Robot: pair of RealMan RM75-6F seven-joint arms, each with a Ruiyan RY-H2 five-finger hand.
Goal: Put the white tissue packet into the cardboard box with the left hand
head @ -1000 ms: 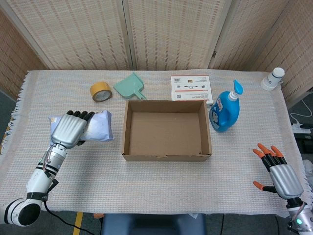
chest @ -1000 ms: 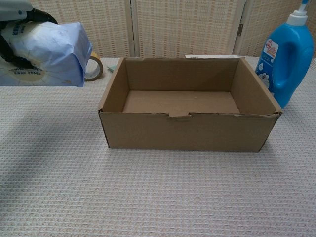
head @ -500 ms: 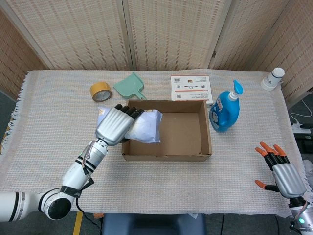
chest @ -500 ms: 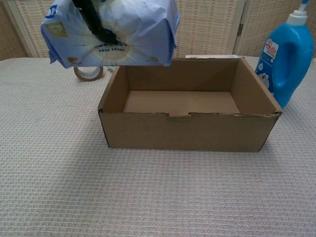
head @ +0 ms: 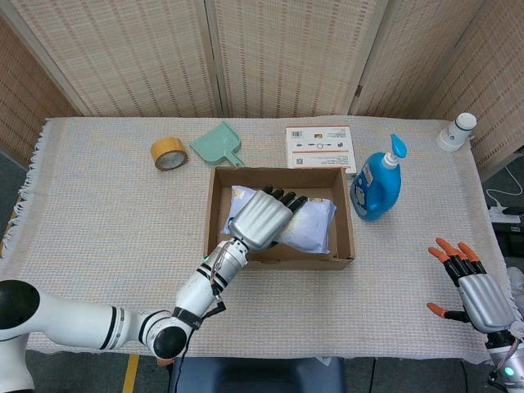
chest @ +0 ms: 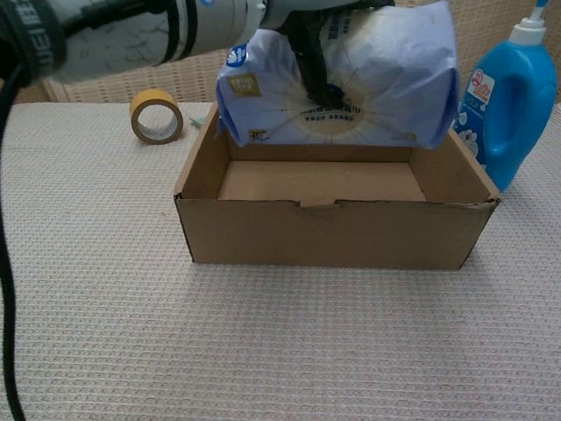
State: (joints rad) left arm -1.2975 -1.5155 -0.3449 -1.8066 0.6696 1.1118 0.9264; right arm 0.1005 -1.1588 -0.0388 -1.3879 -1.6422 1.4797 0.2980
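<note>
The surface (head: 98,213) is covered with a pale, waffle-textured cloth. Far left on it lies a roll of tan tape (head: 168,153), a ring on its side, and just right of it a mint-green plastic dustpan (head: 219,144). My left robot hand (head: 262,218), silver-backed with dark fingers, grips the white tissue packet (head: 311,225), a soft, crinkled plastic-wrapped pack with blue print. The packet hangs over the open cardboard box (head: 281,261); in the chest view it sits level with and above the box rim, its bottom face with a round printed seal turned toward that camera, so it is not yet resting on the box floor. The box is plain brown corrugated card, rectangular, flaps off, front rim slightly ragged. Behind it lies a flat white printed card (head: 320,147). Touching or just beside the box's right wall stands a blue pump bottle (head: 377,187), glossy plastic. At the far right corner stands a small white bottle (head: 456,131). My right robot hand (head: 472,287) hovers at the near right edge, orange-tipped fingers spread, holding nothing. One second ago my left hand held the packet well left of the box; half a second ago it was over the box's left wall; now it is over the middle.
</note>
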